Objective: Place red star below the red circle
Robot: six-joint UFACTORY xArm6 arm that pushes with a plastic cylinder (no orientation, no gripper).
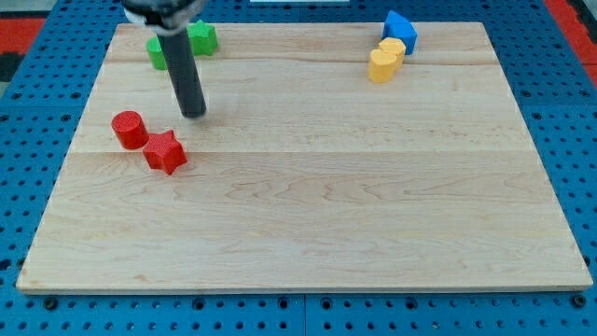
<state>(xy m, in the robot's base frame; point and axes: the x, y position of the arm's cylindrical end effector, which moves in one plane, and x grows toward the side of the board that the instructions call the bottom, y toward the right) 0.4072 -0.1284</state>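
A pale wooden board (308, 187) lies on a blue pegboard (28, 112). The red star (165, 152) sits just beside the red circle (130, 129), lower right. My tip (194, 114), a bare rod with no jaws, stands near both, above the star.

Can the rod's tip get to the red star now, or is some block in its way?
Probably yes. My tip is just above the red star, slightly toward the view's right, with bare wood between them. The red circle sits to the star's upper left, off that path.
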